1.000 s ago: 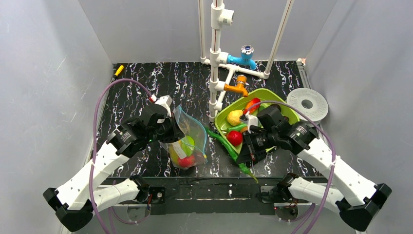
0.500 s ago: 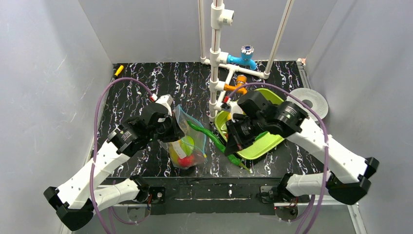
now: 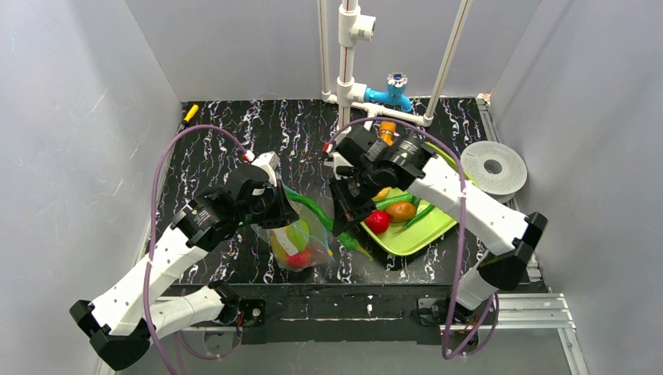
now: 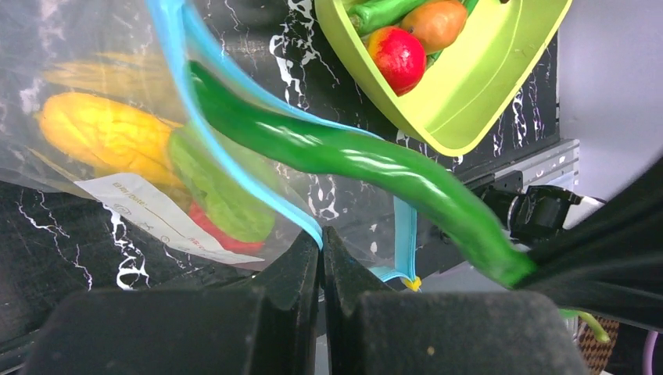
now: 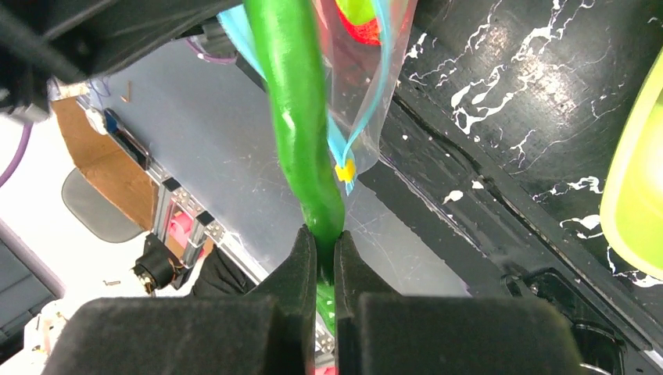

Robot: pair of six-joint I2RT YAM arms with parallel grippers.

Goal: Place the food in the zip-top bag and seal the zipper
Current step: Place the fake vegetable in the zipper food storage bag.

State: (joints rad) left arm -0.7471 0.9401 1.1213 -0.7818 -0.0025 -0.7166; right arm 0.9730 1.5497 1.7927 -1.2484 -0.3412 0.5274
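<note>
Pinching green pepper [image 5: 299, 117]: right claw [image 5: 322, 244]

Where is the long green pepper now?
Top view, centre: the right end effector grips the pepper, tip at the mouth of the zip-top bag, left of the tray.

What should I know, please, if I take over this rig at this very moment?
Left tool: shut on the zip-top bag at its rim, mouth held open.
Right tool: shut on the long green vegetable, its far end at the bag's mouth, by the zipper.
Done: yellow, red and green food lies in the bag.
Left: drop the vegetable in, move the pieces in the lime-green tray over, seal the zipper.
</note>
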